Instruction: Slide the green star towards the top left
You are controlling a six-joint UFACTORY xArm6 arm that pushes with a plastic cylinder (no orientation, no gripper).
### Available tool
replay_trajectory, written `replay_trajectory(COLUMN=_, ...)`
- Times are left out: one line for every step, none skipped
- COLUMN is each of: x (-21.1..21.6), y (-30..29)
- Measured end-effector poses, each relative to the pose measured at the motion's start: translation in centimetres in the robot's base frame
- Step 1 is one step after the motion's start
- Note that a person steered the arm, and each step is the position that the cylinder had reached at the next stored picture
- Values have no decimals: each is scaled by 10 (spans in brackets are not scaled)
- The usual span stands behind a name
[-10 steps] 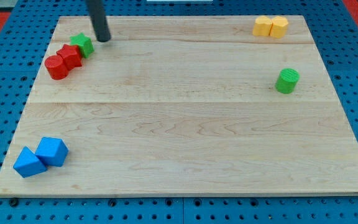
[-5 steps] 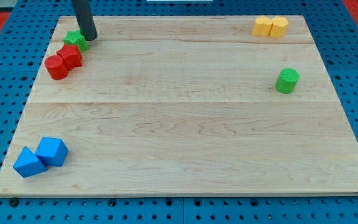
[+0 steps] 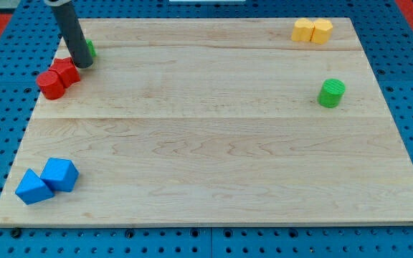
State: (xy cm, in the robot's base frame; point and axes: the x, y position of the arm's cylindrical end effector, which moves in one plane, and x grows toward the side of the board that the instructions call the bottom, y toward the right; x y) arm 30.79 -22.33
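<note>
The green star (image 3: 90,49) sits near the board's top left corner and is almost wholly hidden behind my rod; only a sliver shows at the rod's right. My tip (image 3: 83,64) rests on the board just below and in front of the star, at the right of two red blocks (image 3: 57,77) that touch each other. The upper red block lies against the rod's left side.
Two blue blocks (image 3: 47,180) touch at the bottom left. A green cylinder (image 3: 330,93) stands at the right. Two yellow blocks (image 3: 312,30) sit together at the top right. The wooden board (image 3: 214,143) lies on a blue pegboard.
My rod has moved left and down the view. The red blocks have slid left. The green star, plainly seen before, is now mostly hidden behind the rod.
</note>
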Motion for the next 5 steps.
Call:
replay_trajectory(x=-34, y=0)
replay_trajectory(x=-43, y=0)
replay_trajectory(x=-38, y=2)
replay_trajectory(x=-37, y=2)
replay_trajectory(x=-37, y=2)
